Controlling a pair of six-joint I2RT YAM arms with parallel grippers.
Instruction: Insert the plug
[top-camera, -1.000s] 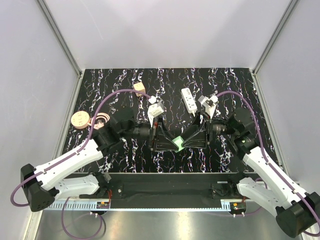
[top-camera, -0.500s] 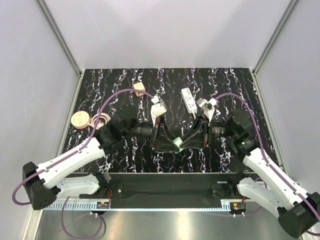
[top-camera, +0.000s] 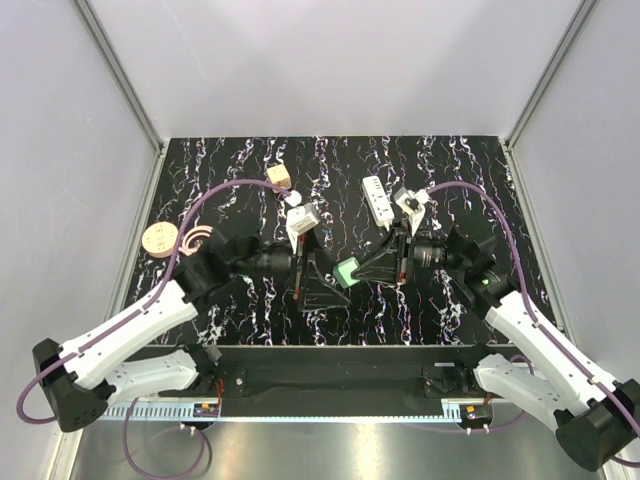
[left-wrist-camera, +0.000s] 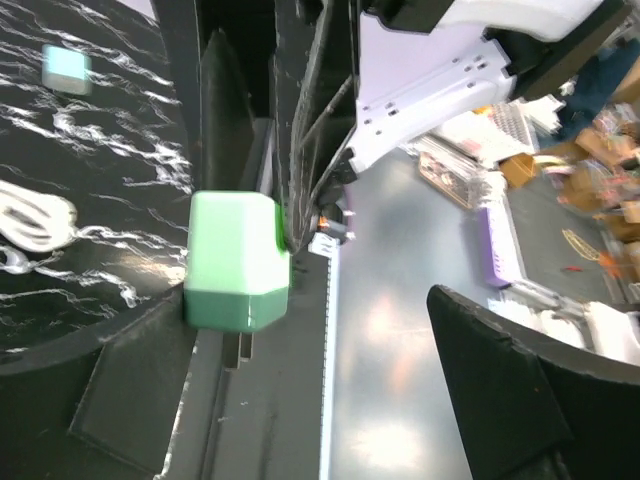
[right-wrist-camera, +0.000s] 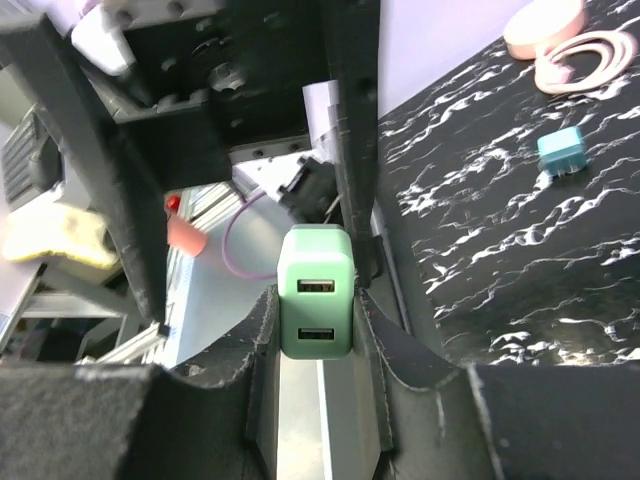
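The light-green plug (top-camera: 347, 270) hangs above the middle of the black marbled table, between the two arms. My right gripper (top-camera: 362, 270) is shut on it; in the right wrist view the fingers (right-wrist-camera: 262, 330) press both sides of the plug (right-wrist-camera: 317, 292), whose two USB slots face the camera. My left gripper (top-camera: 318, 276) is open to the left of it. In the left wrist view the plug (left-wrist-camera: 235, 258) shows its metal prongs pointing down, close to the left finger (left-wrist-camera: 130, 400) and far from the right one. The white power strip (top-camera: 377, 200) lies behind.
A wooden cube (top-camera: 279, 175) sits at the back. A pink roll (top-camera: 160, 238) and a pink coil (top-camera: 200, 236) lie at the left. A small teal block (right-wrist-camera: 560, 152) rests on the table, and a white coiled cord (left-wrist-camera: 35, 215) lies near it.
My left gripper has opened and let go of the plug, drawing back to the left. The right gripper has shut on the plug and carries it slightly farther back.
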